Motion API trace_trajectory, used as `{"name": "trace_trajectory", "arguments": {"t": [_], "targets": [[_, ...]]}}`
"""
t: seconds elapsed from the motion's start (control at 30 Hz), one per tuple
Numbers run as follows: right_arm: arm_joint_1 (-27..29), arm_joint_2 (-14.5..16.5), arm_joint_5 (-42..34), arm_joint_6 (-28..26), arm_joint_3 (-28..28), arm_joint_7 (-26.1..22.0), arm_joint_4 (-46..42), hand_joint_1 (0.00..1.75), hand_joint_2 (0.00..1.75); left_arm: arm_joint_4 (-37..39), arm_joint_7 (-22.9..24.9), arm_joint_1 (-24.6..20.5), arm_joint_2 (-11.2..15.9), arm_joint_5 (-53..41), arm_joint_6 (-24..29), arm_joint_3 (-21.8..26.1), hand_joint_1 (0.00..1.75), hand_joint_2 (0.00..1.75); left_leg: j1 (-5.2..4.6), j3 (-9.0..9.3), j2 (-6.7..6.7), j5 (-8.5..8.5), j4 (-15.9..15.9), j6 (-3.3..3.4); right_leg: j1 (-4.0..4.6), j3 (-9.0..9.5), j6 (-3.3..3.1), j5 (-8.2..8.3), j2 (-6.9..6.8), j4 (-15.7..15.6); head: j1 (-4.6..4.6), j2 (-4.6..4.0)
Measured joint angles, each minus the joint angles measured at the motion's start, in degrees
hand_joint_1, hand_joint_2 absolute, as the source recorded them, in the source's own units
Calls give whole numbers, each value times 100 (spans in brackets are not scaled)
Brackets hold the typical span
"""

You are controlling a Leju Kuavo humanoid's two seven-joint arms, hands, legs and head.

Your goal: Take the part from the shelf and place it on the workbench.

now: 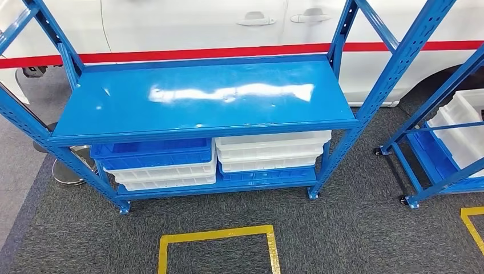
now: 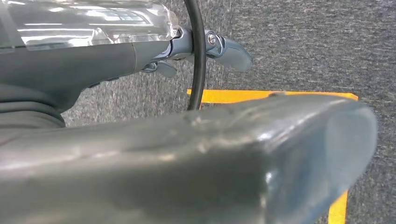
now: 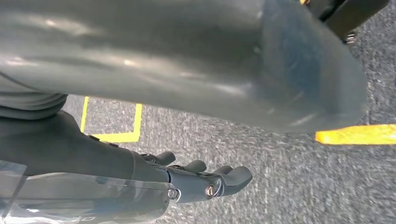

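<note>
The blue metal shelf [image 1: 205,97] stands right in front of me in the head view; its glossy top board shows just glare from the lights. Stacked crates sit on its lower level. My left hand [image 2: 116,60] hangs over the grey carpet, thick thumb in the foreground, its fingers [image 2: 231,52] stretched out and holding nothing. A black cable [image 2: 200,56] crosses in front of them. My right hand [image 3: 154,172] also hangs above the floor, with its fingers [image 3: 219,179] slightly bent, apart and holding nothing.
Under the top board are a blue crate [image 1: 151,153] on white ones and a white stack [image 1: 271,149]. A second blue rack [image 1: 451,137] with white crates stands to the right. A yellow floor square [image 1: 217,245] lies before the shelf; a white car [image 1: 188,23] is behind.
</note>
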Motion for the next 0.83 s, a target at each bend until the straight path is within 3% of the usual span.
{"name": "trace_trajectory", "arguments": {"t": [0.03, 0.07, 0.13, 0.2, 0.27, 0.4, 0.6, 0.83], "targets": [[10, -2, 4, -7, 0, 5, 0, 0, 0, 0, 5, 7, -3, -4, 1, 0, 0, 0, 2, 64, -12, -60, 1, -25, -6, 54, -19, 333, 2, -347, 1, 0], [17, -4, 7, -23, -2, 17, 0, 0, 0, 0, 14, 7, -7, -9, 4, 0, 0, 0, -3, 123, -25, -117, 21, -56, 0, 98, -40, 563, 5, -643, 0, 0], [10, -4, 8, -71, -11, 45, 0, 0, 87, 0, 30, -9, -12, -26, 20, -1, 0, 0, -16, 169, -39, -221, 64, -138, 23, 130, -110, 791, 17, -935, -1, 0], [-10, 1, 9, -110, -21, 64, 0, 0, 175, 0, 49, -25, -11, -45, 41, -1, 0, 0, -24, 217, -43, -269, 90, -205, 35, 155, -186, 770, 25, -932, -2, 0], [-8, 18, 12, -136, -31, 111, 0, 0, 175, 0, 64, -25, -11, -56, 54, -1, 0, 0, -30, 320, -34, -311, 18, -183, 25, 230, -217, 779, 30, -965, -2, 0], [-31, 33, -5, -173, -76, 183, 0, 0, 0, 0, 80, -52, -13, -61, 67, -2, 0, 0, -28, 392, -27, -349, -89, -133, 33, 268, -255, 739, 41, -981, -3, 0], [-42, 38, 3, -117, -114, 167, 0, 0, 0, 0, 137, -47, -16, -55, 73, -1, 0, 0, -3, 399, -21, -362, -131, -145, 72, 270, -291, 709, 32, -970, -2, 0], [-44, 38, 10, -96, -119, 147, 0, 0, 0, 0, 177, -43, -16, -50, 73, 0, 0, 0, -1, 401, -18, -348, -138, -217, 73, 285, -290, 716, 26, -970, -2, 0]]}}
